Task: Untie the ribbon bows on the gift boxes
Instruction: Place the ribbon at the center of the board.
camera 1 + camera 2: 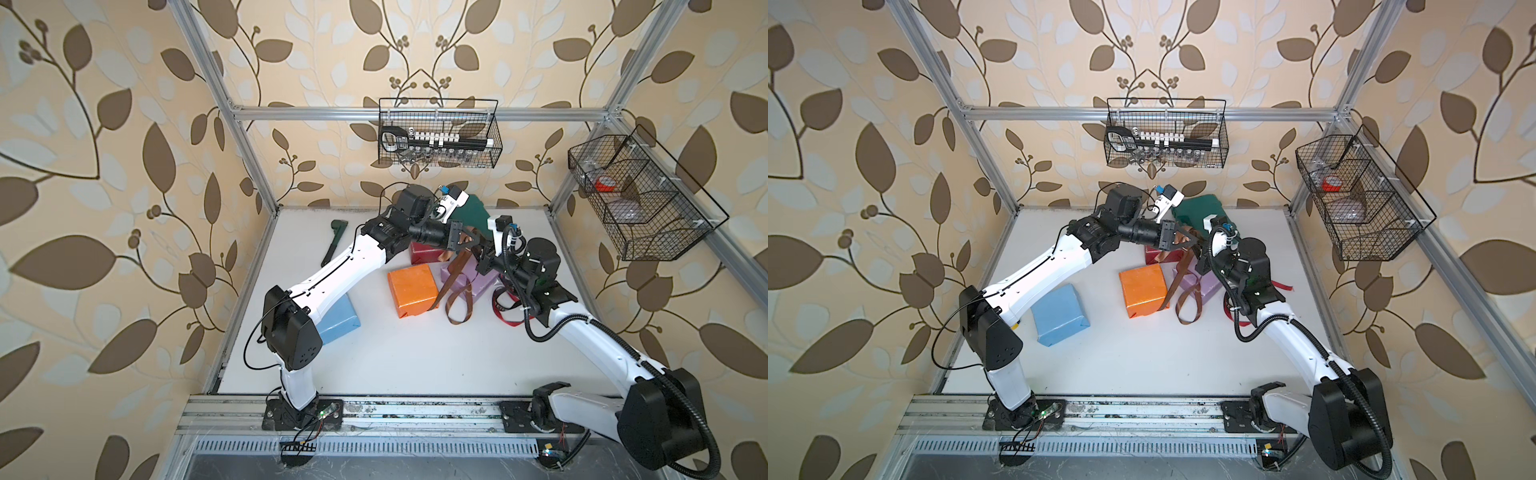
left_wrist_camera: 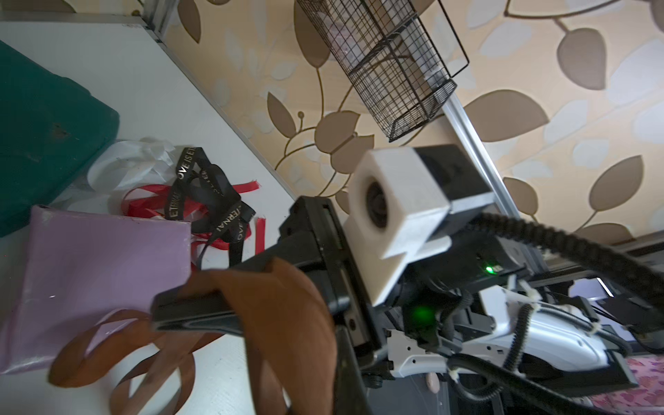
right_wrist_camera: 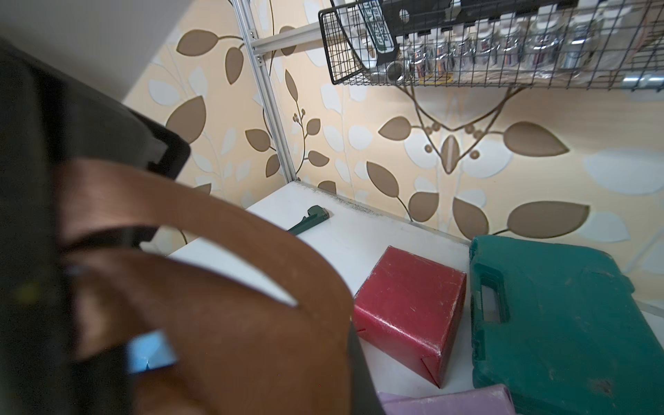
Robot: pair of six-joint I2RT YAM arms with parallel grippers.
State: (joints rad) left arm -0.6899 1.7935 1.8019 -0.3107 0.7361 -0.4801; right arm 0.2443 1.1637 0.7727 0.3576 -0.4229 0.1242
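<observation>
White table (image 1: 415,357), far half crowded. Green tool case (image 3: 560,305) against the back wall; not part of the job.

Gift boxes:
- light blue box (image 1: 1059,316), apart from the rest, toward the front
- orange box (image 1: 411,289), mid-table
- lilac box (image 2: 100,280), beside the orange one
- dark red box (image 3: 409,309), behind them

The box tops that show are bare paper. Black lettered ribbon (image 2: 219,201), red ribbon (image 2: 248,187) and white ribbon (image 2: 125,161) lie in a loose heap to the right of the lilac box.

Brown ribbon (image 2: 287,323) is lifted above the lilac box where the two arms meet. Its loops trail down to the table just beside the orange box.

Right gripper (image 2: 187,298): pressed together, pinching the brown ribbon. Left gripper (image 1: 1196,244): jaws near together with ribbon running through; cannot tell whether it grips.

Judgement: this is the last ribbon, with a leftover tangle being drawn out in the air. To do it well:
- One side holds firm while the other draws on a free tail, not a loop.
- Pull apart level and slowly, so the satin slips rather than cinches.
- Watch that the trailing loops don't snag the orange box's corner.
</observation>
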